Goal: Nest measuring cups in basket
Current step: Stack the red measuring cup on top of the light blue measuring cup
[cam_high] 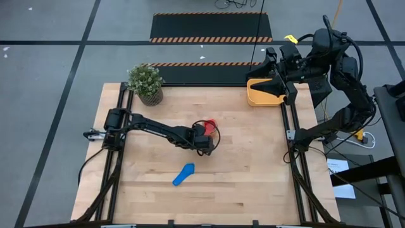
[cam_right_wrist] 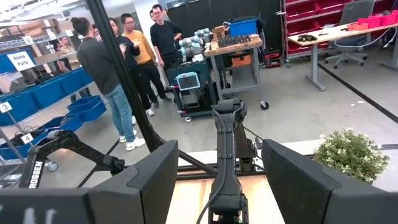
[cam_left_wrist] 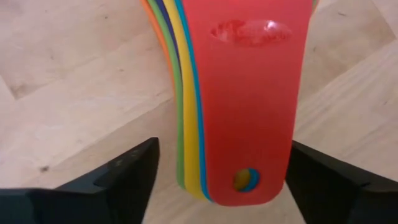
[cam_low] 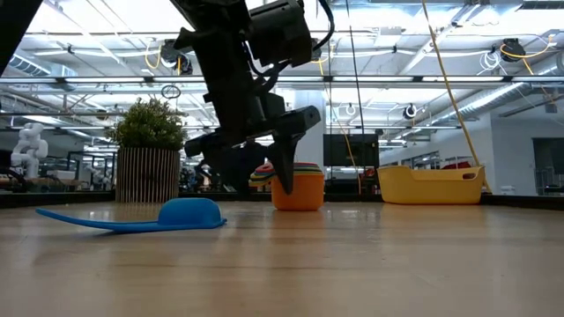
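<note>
One blue cup [cam_high: 184,175] lies apart from stack [cam_high: 209,125].

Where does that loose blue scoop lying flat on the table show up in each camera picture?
High view: blue scoop lies low centre, nearer the table's front edge than the left end effector.
Low view: left foreground.
Left wrist view: not in it.
Right wrist view: not in it.
Shared landmark: potted plant.
</note>
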Motion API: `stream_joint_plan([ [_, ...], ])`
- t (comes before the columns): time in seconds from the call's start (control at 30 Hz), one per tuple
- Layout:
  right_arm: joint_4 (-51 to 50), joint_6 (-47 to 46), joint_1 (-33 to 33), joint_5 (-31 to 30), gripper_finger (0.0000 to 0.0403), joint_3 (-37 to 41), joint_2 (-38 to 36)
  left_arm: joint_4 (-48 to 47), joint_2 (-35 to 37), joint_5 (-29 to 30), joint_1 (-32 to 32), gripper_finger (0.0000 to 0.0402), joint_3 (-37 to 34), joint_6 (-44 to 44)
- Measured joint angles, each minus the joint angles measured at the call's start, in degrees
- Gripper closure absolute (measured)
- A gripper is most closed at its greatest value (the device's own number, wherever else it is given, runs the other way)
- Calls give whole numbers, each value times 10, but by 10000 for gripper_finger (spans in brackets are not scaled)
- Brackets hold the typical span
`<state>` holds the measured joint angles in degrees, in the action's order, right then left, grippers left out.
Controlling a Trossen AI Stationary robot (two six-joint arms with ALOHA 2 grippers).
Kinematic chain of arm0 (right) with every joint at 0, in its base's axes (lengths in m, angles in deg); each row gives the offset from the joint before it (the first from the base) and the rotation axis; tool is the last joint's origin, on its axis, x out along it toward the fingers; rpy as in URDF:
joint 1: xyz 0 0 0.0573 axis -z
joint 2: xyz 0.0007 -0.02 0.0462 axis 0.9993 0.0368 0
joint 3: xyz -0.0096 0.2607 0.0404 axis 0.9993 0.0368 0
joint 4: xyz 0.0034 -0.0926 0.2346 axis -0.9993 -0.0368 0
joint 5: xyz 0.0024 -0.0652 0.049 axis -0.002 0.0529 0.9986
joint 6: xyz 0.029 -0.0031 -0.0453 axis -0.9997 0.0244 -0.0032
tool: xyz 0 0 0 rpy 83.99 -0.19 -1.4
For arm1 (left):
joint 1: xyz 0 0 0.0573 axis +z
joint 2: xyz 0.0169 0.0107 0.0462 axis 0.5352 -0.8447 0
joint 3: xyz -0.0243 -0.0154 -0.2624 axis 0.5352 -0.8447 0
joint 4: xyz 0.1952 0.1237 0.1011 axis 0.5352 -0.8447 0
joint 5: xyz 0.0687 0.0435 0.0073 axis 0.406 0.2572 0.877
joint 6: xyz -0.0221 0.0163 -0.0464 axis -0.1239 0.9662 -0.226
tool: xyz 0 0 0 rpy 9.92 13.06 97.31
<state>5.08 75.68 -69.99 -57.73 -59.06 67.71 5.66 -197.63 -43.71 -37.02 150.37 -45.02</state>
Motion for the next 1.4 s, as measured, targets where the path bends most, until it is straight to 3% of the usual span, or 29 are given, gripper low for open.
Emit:
stream_joint_plan([
  [0.37,0,0,0,3,177,0,-1,0,1,-13,0,199,0,4],
  [0.87,0,-10,0,15,177,0,-15,0,2,-15,0,263,0,8],
  [1.13,-2,-11,0,16,177,0,-22,0,2,-18,-1,255,0,7],
  [1.27,-4,-15,0,16,177,0,-25,-1,4,-18,-1,204,0,-10],
  [1.4,-6,-17,0,16,177,0,-30,-7,13,-19,-4,127,0,-18],
])
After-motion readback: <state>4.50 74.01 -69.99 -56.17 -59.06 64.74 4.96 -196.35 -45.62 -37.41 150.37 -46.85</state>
